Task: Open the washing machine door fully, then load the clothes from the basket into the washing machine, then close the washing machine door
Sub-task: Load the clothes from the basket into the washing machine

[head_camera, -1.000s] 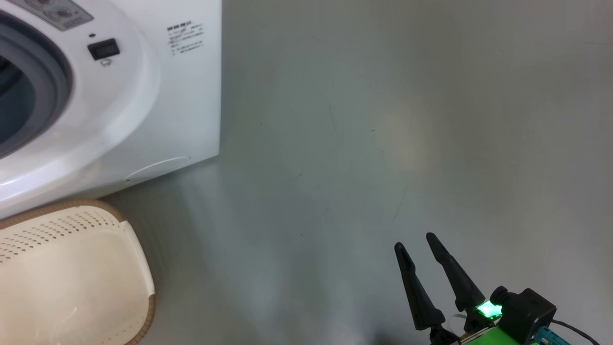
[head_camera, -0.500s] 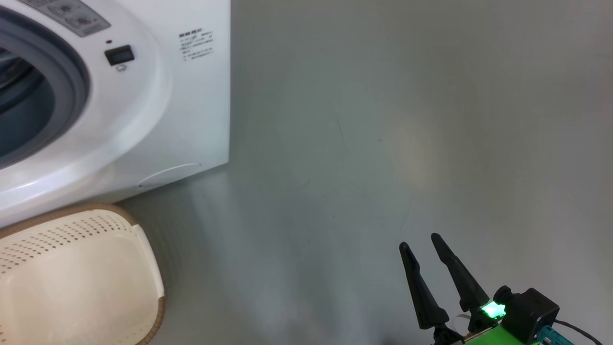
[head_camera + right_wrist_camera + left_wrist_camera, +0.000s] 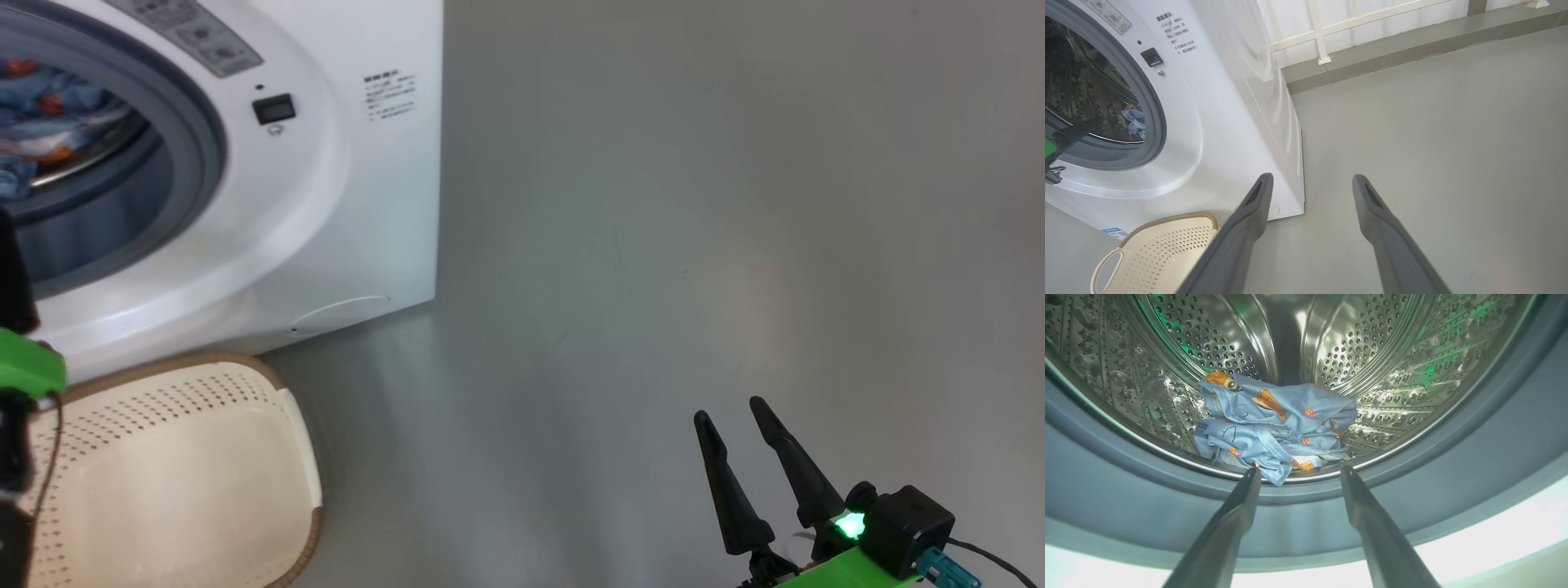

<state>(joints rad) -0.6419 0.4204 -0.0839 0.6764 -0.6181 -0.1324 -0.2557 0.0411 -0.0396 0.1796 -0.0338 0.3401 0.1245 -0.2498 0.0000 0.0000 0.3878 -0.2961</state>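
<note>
**Operator:** Where is your left gripper sitting right now?

**Robot:** My left gripper point(image 3: 1300, 468) is pointing into the round mouth of the washing machine point(image 3: 359, 204). I am keeping its fingers spread wide, and I am not clamping anything between them. The tips are hovering over the grey-blue gasket point(image 3: 1453, 469), right at the lip of the steel drum point(image 3: 1363, 351).

**Operator:** And the clothes?

**Robot:** The clothes point(image 3: 1274, 420) are lying bunched in a heap at the bottom of the drum, near its front. One light blue fold is hanging over the lip, just beside one of my left fingertips. I am not able to tell whether the two are touching.

**Operator:** What is your other arm doing?

**Robot:** My right gripper point(image 3: 728, 408) is hanging over the grey floor point(image 3: 653, 245), well to the right of the machine. Its fingers are standing wide apart too, and they are holding nothing.

**Operator:** Where is the basket?

**Robot:** The basket point(image 3: 163, 400) is standing on the floor, close against the foot of the machine and below the opening. I am seeing its cream perforated wall and brown woven-look rim from my head camera, and one side handle from my right wrist.
</note>
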